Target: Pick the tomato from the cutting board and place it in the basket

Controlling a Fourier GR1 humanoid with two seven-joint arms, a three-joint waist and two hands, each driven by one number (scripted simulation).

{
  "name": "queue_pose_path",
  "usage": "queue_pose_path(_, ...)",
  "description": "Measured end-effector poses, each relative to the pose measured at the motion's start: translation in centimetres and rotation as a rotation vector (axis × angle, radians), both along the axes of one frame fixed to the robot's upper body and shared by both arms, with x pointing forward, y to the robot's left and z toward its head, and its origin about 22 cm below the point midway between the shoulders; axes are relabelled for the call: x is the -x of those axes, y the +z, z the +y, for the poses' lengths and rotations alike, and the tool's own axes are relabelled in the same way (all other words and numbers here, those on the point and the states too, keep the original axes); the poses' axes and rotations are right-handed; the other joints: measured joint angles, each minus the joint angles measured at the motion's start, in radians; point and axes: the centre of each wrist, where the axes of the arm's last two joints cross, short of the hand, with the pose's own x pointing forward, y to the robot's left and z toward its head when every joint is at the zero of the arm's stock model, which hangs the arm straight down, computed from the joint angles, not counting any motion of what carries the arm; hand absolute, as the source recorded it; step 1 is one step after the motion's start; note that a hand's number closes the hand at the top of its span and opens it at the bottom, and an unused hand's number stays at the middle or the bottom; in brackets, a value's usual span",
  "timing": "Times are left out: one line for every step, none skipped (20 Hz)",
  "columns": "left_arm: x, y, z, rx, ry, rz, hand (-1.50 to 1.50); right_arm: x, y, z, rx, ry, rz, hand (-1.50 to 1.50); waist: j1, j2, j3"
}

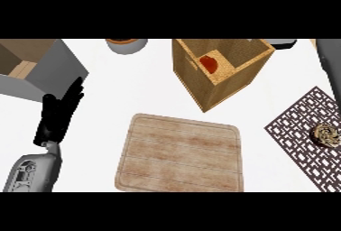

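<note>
the task looks done, or nearly so. the cutting board (178,152) lies in the middle of the white counter (113,90) with nothing on it: its pale wooden top is bare from edge to edge. the tomato (209,63) shows as a red shape inside the basket (234,85), low against the inner wall on the side nearer the view's left, partly hidden by the basket's near rim. whether it sits flat on the bottom or leans on the wall cannot be told from this angle. the basket itself stands just beyond the board's far right corner, apart from it.

the left hand (58,115) shows near the view's left edge, beside the board and well away from the basket. its fingers are straight and point up the view, and it holds nothing; it reads as resting. the right hand does not show anywhere.

to the right, a dark lattice mat (300,135) carries a small round brownish thing (326,134), which plays no part in the task.

judging from how things lie, the pick and the placing are both complete: the tomato is off the board and in the basket, and no hand is on it. nothing of the task appears to be left, beyond perhaps the arms settling.
</note>
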Motion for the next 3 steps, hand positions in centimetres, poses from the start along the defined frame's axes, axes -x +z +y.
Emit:
queue_pose_path(0.1, 0.1, -0.2, 0.004, -0.001, 0.000, 0.00, 0.3, -0.3, -1.4, -0.012, -0.013, 0.004, -1.50, 0.001, 0.000, 0.000)
queue_pose_path(0.3, -0.3, -0.3, 0.004, -0.001, 0.000, 0.00, 0.7, -0.6, -2.9, -0.020, -0.015, 0.012, -1.50, -0.001, 0.000, 0.000)
queue_pose_path(0.1, -0.4, -0.3, 0.003, 0.003, -0.001, 0.00, 1.2, -1.0, -4.1, -0.029, -0.020, 0.012, -1.50, -0.003, 0.000, 0.000)
